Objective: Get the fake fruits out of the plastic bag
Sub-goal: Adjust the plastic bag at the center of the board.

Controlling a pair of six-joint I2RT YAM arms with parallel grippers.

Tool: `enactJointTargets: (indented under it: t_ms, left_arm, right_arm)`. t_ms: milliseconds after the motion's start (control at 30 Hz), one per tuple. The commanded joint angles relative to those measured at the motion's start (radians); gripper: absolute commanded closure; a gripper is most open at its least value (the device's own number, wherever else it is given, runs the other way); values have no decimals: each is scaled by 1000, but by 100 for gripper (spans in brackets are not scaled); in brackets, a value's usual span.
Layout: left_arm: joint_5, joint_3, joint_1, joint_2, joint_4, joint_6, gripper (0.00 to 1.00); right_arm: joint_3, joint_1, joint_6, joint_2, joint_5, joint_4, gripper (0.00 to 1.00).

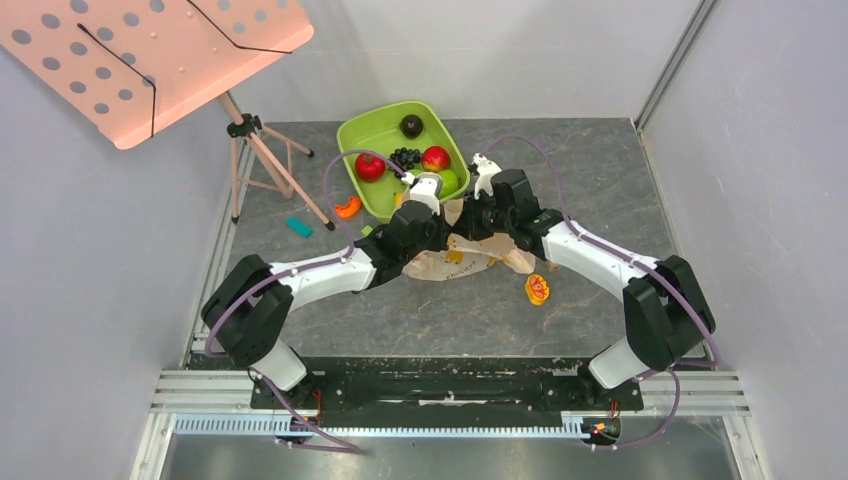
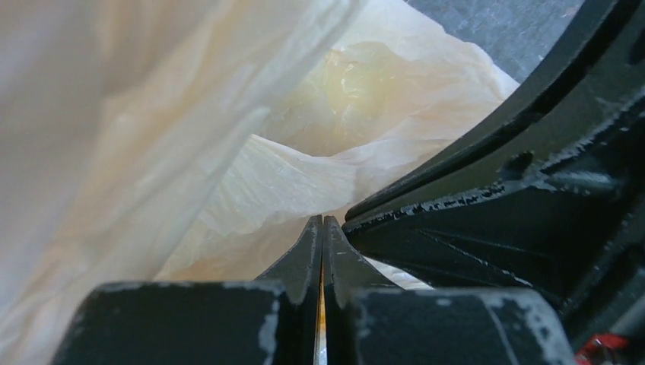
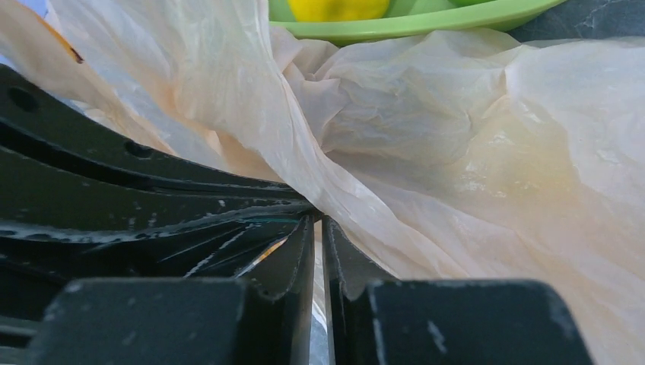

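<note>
The peach-beige plastic bag (image 1: pixel 468 266) lies crumpled on the table just in front of the green tub. Both arms meet over it. My left gripper (image 1: pixel 451 239) is shut, with a thin strip of bag film pinched between its jaws in the left wrist view (image 2: pixel 322 222). My right gripper (image 1: pixel 463 227) is shut on a fold of the bag (image 3: pixel 456 152) in the right wrist view (image 3: pixel 318 222). A yellowish shape (image 2: pixel 357 84) shows faintly through the film. The grape bunch is visible. A yellow fruit (image 3: pixel 338 7) lies in the tub.
The green tub (image 1: pixel 372 129) behind the bag holds red apples, a blackish-blue grape bunch (image 1: pixel 405 157) and a dark round fruit. An orange-yellow toy (image 1: pixel 537 289) lies right of the bag. An orange piece (image 1: pixel 348 207) and a teal block (image 1: pixel 298 227) lie left. A tripod stand (image 1: pixel 262 160) is at back left.
</note>
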Motion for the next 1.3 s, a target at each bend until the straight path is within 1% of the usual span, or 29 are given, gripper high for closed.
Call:
enactJointTargets:
  t_ms: [0, 67, 200, 400, 533, 667, 767, 1000, 1267]
  left_arm:
    - [-9, 36, -1, 41, 51, 33, 98]
    - [-14, 26, -1, 46, 62, 32, 98]
    - [-20, -1, -1, 65, 85, 32, 98]
    - [-12, -56, -1, 90, 132, 17, 98]
    - [-8, -77, -1, 124, 152, 15, 98]
    - [11, -114, -1, 151, 182, 5, 98]
    - [39, -152, -4, 157, 208, -10, 98]
    - [50, -253, -31, 147, 263, -43, 98]
    - [43, -349, -60, 138, 329, -97, 98]
  right_arm:
    - [3, 18, 22, 28, 45, 43, 90]
    - [11, 22, 27, 56, 63, 44, 90]
    - [44, 26, 29, 128, 151, 24, 86]
    - [69, 27, 25, 194, 253, 41, 77]
    - [117, 26, 16, 230, 272, 60, 75]
    - [164, 20, 16, 257, 301, 55, 62]
    - [186, 15, 17, 270, 311, 55, 56]
    - [236, -12, 16, 298, 354, 54, 50]
    - [313, -46, -25, 342, 362, 47, 39]
